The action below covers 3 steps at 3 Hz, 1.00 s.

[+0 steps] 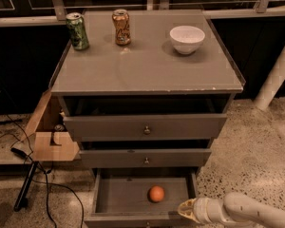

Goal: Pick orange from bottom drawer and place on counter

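Note:
The orange (156,194) lies inside the open bottom drawer (116,198), right of its middle. My gripper (184,209) comes in from the lower right, at the drawer's front right corner, a short way right of and below the orange, not touching it. The counter (147,65) is the grey top of the cabinet above.
On the counter stand a green can (77,31), a copper-orange can (120,27) and a white bowl (186,39). The two upper drawers (145,126) stick out a little. A cardboard box (50,137) and cables lie left of the cabinet. A white post (275,75) is at right.

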Available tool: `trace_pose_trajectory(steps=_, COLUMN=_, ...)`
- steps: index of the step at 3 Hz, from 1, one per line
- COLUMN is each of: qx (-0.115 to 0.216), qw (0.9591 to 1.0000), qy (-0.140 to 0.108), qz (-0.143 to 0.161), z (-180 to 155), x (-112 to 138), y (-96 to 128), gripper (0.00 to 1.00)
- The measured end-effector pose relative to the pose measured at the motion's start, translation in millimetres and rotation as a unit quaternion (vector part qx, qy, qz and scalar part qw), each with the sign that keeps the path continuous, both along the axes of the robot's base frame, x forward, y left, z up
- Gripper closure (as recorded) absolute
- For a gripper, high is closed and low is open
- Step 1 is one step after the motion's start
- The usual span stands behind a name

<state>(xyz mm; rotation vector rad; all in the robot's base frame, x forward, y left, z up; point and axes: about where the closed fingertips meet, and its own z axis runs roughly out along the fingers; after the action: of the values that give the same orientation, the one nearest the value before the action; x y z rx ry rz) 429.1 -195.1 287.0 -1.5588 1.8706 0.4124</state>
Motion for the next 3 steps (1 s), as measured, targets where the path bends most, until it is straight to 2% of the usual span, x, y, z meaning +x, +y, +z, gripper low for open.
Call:
trace_pose_trajectory(steps=1, qx=0.016, qw=0.9998, qy=-0.009, qz=0.006, z=-23, x=21, y=22, gripper=0.81)
trace_pose_trajectory(steps=3, qx=0.022, qw=0.9989, qy=-0.035, qz=0.024, z=-38, x=65, y=52, gripper=0.35)
